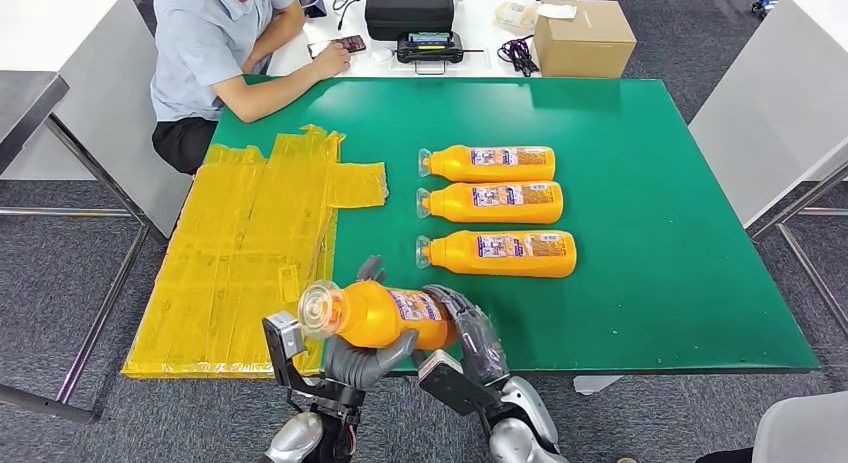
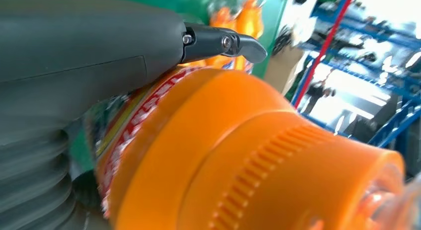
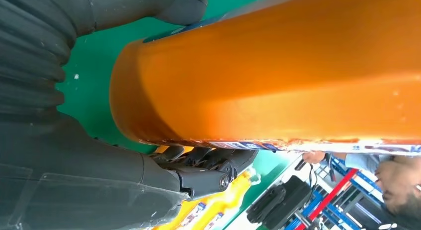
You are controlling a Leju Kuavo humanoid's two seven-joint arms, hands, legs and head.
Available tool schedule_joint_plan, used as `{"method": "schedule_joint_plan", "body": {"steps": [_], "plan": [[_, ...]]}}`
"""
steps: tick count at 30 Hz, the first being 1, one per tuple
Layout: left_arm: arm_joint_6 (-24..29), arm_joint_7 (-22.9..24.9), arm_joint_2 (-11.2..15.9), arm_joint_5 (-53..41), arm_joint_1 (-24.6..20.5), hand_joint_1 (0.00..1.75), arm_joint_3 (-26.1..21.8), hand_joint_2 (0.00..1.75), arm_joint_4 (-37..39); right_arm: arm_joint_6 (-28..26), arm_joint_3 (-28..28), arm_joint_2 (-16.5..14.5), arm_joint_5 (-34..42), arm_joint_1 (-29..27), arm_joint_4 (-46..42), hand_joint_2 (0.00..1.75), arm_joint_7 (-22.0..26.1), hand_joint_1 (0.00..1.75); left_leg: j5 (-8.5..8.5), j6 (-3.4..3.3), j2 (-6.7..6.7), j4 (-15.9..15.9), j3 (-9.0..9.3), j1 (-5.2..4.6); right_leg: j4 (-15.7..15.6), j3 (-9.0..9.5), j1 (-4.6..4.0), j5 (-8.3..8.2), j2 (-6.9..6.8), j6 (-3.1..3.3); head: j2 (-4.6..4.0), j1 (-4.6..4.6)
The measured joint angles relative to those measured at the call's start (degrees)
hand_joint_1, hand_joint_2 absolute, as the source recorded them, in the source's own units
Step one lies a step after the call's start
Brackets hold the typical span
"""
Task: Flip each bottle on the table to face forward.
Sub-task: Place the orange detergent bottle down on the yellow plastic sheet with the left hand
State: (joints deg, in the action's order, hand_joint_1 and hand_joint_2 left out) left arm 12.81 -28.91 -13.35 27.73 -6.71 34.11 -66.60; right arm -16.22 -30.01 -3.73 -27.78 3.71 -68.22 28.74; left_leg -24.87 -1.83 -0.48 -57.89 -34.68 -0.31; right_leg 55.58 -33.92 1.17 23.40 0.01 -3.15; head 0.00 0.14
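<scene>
Both hands have hold of one orange bottle (image 1: 385, 316) right at the near edge of the green table (image 1: 660, 233). It lies on its side, lifted above the table edge, with its clear cap pointing toward the robot's left and slightly up at the camera. The left hand (image 1: 365, 358) cradles it from below near the neck, grey fingers wrapped up around the body. The right hand (image 1: 470, 333) grips the base end, dark fingers curled over the top. From the left wrist, the ribbed orange shoulder of the bottle (image 2: 258, 160) sits close against the palm, a dark fingertip (image 2: 243, 43) reaching past it. From the right wrist, the smooth orange side (image 3: 278, 71) runs across the grip, with a thumb (image 3: 178, 6) on one side and fingers (image 3: 208, 163) on the other.

Farther in, three more bottles (image 1: 490, 211) lie in a row near the middle of the table, side by side, labels up and caps toward the robot's left. A sheet of yellow taped patches (image 1: 250, 253) covers the left part of the table. At the far left corner a person (image 1: 225, 43) sits with a forearm on the table. Behind the far edge stand a black case (image 1: 408, 8) and a cardboard box (image 1: 583, 38).
</scene>
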Motion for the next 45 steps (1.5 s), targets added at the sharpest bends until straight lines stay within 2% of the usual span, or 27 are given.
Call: {"method": "schedule_joint_plan", "body": {"steps": [2,7,8,9,11,12,13,20,24,26,28,30,32,34,36,38,40,43,45], "plan": [[2.1,-1.6,-0.1,-1.0,-0.1,1.75,0.0,1.75,-0.1,0.1,-0.7,0.0,0.5,0.0,0.0,1.75,-0.3,1.75,0.0,0.0,0.0,0.0,0.0,0.0,0.0,0.0,0.0,0.0,0.0,0.0,0.0,-0.01],[5.2,-4.4,-0.3,-2.9,-0.2,1.75,0.1,1.75,-0.8,0.5,-1.8,0.0,1.7,0.5,0.0,1.75,-0.5,1.75,0.0,0.0,0.01,0.0,0.0,0.0,0.0,0.0,0.0,0.0,0.0,0.0,0.0,0.0],[5.3,-4.6,-0.4,-3.0,-0.2,1.75,0.1,1.75,-0.8,0.6,-1.9,0.0,1.8,0.6,0.0,1.75,-0.6,1.61,0.0,0.0,0.0,0.0,0.0,0.0,0.0,0.0,0.0,0.0,0.0,0.0,0.0,0.0],[5.4,-4.7,-0.4,-3.0,-0.2,1.75,0.1,1.75,-0.9,0.7,-2.0,0.0,1.9,0.6,0.0,1.75,-0.6,1.25,0.0,0.0,0.0,0.0,0.0,0.0,0.0,0.0,0.0,0.0,0.0,0.0,0.0,0.0],[5.6,-5.1,-0.4,-3.1,-0.2,1.75,0.1,1.75,-1.1,1.2,-2.2,0.0,2.3,0.8,0.0,1.75,-0.8,0.38,0.0,0.0,0.01,0.0,0.0,0.0,0.0,0.0,0.0,0.0,0.0,0.0,0.0,0.01],[5.8,-5.3,-0.5,-3.3,-0.3,1.75,0.1,1.75,-1.1,2.0,-2.3,0.0,2.8,1.0,0.0,1.75,-1.3,0.07,0.0,0.0,0.01,0.0,0.0,0.0,0.0,0.0,0.0,0.0,0.0,0.0,0.0,0.0],[6.0,-5.5,-0.6,-3.4,-0.5,1.75,0.0,1.75,-1.2,2.9,-2.4,-0.1,3.5,1.2,0.1,1.75,-1.8,0.0,0.0,0.0,0.01,0.0,0.0,0.0,0.0,0.0,0.0,0.0,0.0,0.0,0.0,0.01],[6.8,-6.0,-1.0,-4.3,-1.4,1.75,-0.2,1.75,-2.5,9.3,-2.5,-0.7,9.5,2.6,1.9,1.75,-4.8,0.0,0.03,-0.02,0.0,0.0,0.01,0.0,0.0,0.01,0.0,0.0,-0.01,0.0,0.0,0.0],[7.8,-6.2,-1.0,-5.0,-1.4,1.75,-0.5,1.75,-3.0,9.9,-2.2,-0.9,11.3,3.0,3.2,1.75,-5.3,0.0,0.03,-0.02,-0.01,0.0,0.0,0.0,0.0,0.0,0.0,0.0,-0.01,0.0,0.0,0.01],[11.6,-6.7,-0.9,-8.1,-1.3,1.75,-0.8,1.75,-3.3,8.3,-1.8,-0.9,10.5,2.8,3.7,1.75,-5.4,0.0,0.03,-0.02,-0.01,0.0,0.0,0.0,0.0,0.0,0.0,0.0,-0.01,0.0,0.0,0.0],[19.2,-7.7,-1.0,-18.6,-1.1,1.75,-1.8,1.75,-3.3,2.5,-1.3,-0.5,5.6,1.8,3.9,1.75,-5.9,0.0,0.02,-0.02,-0.03,0.0,-0.02,0.0,0.0,-0.01,0.0,0.0,-0.02,0.0,0.0,-0.01],[25.2,-8.0,-1.7,-38.1,-0.6,1.75,-5.8,1.75,-3.2,-5.3,-0.4,0.4,-1.9,0.7,4.1,1.75,-7.0,0.0,0.02,-0.02,-0.04,0.0,-0.04,0.0,0.0,-0.01,0.01,0.0,-0.02,0.0,0.0,0.0],[26.7,-6.5,-3.0,-60.3,0.3,1.75,-12.1,1.75,-3.5,-10.9,0.9,1.5,-8.5,0.0,4.2,1.75,-8.2,0.0,0.02,-0.02,-0.01,0.0,-0.04,-0.02,0.0,-0.01,0.02,0.0,-0.01,0.0,0.0,0.02],[27.0,-4.4,-4.1,-76.7,0.9,1.75,-17.7,1.75,-4.2,-13.7,2.1,2.3,-12.7,-0.2,4.2,1.75,-9.1,0.0,0.0,-0.02,0.08,0.0,-0.01,-0.03,0.0,-0.02,0.02,-0.02,0.01,-0.01,0.0,0.01],[27.2,-3.3,-4.7,-82.2,1.4,1.75,-21.4,1.75,-4.7,-14.3,2.9,2.8,-14.0,-0.3,4.2,1.75,-9.5,0.0,0.0,-0.02,0.12,0.0,0.01,-0.03,0.0,-0.03,0.02,-0.02,0.01,-0.01,0.0,0.0],[27.3,-1.9,-5.2,-81.2,2.0,1.75,-23.7,1.75,-5.5,-14.5,3.4,3.1,-15.1,-0.4,4.2,1.75,-10.0,0.0,0.01,-0.02,0.1,0.0,0.02,-0.01,0.0,-0.02,0.0,-0.02,0.01,-0.01,0.0,0.01],[27.4,1.1,-5.6,-84.5,2.6,1.75,-25.3,1.75,-7.0,-15.4,4.0,3.2,-18.0,-0.6,3.9,1.75,-11.1,0.0,0.02,-0.01,0.08,0.0,0.01,0.01,0.0,-0.02,-0.02,-0.02,0.01,-0.01,0.0,0.0],[27.4,8.5,-5.8,-100.9,3.0,1.75,-27.6,1.75,-9.6,-17.7,5.5,3.3,-25.5,-1.2,2.3,1.75,-13.2,0.0,0.03,-0.01,0.06,0.0,0.01,0.01,0.0,-0.01,-0.02,-0.01,0.0,-0.01,0.0,0.0],[27.4,15.9,-5.3,-110.9,2.8,1.75,-28.5,1.75,-10.2,-18.9,6.7,3.3,-28.9,-1.9,0.5,1.75,-14.0,0.0,0.03,-0.01,0.07,0.0,0.0,0.01,0.0,-0.02,-0.01,-0.01,0.01,-0.01,0.0,0.01]]}}
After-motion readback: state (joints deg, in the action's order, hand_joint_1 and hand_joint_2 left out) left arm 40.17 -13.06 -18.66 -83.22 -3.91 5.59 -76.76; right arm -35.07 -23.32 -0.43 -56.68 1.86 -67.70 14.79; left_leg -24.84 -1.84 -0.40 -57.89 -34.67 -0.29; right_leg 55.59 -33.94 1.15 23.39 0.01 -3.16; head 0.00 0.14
